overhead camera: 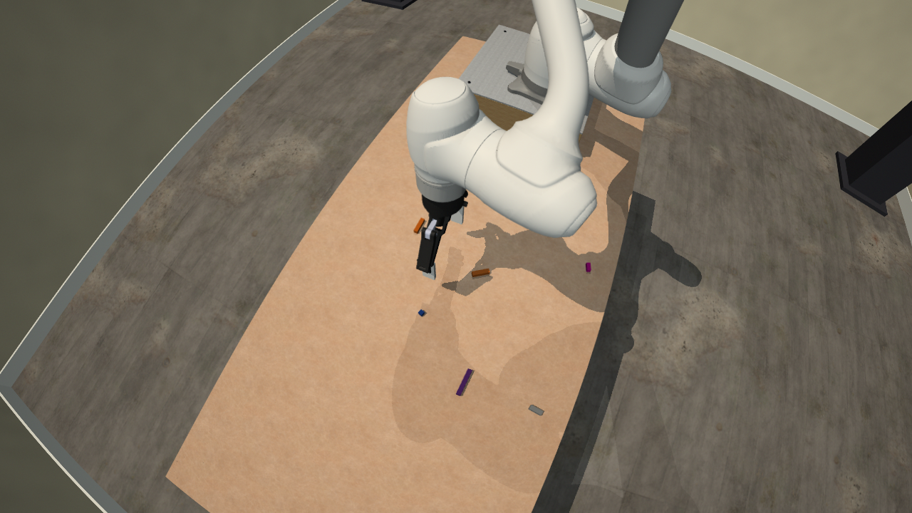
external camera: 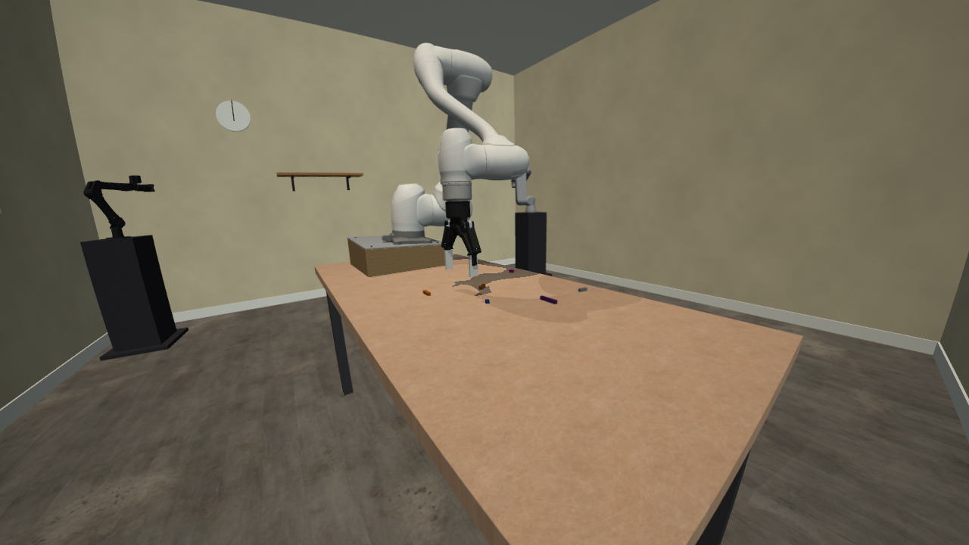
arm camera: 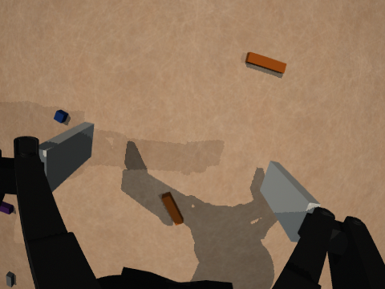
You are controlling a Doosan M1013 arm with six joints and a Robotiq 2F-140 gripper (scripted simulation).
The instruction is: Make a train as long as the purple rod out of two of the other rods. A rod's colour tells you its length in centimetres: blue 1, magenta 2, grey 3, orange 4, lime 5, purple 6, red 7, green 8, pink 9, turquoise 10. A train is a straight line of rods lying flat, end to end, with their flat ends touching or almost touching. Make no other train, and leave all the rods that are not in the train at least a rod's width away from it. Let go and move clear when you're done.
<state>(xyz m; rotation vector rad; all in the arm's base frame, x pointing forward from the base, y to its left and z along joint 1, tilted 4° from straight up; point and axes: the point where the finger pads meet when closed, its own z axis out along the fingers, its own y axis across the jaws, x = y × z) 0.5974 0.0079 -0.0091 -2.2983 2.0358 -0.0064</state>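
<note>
Legible text, labels, brands, numbers and signs: none can be read. Wall clock (external camera: 232,116), one, pale round face: a dark line is seen, running from the middle to the upper edge; no numerals can be made out. White arm (overhead camera: 541,165) (external camera: 497,161), one: no brand or lettering can be read on its casing. Rods, several colours: no markings can be discerned.

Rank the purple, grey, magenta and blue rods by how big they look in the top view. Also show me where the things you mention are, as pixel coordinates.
Largest to smallest, as they look there:
1. Purple rod (overhead camera: 464,382) (external camera: 548,299) (arm camera: 6,208)
2. Grey rod (overhead camera: 536,410) (external camera: 582,289) (arm camera: 10,278)
3. Magenta rod (overhead camera: 588,267) (external camera: 511,271)
4. Blue rod (overhead camera: 421,313) (external camera: 487,301) (arm camera: 61,116)
</note>
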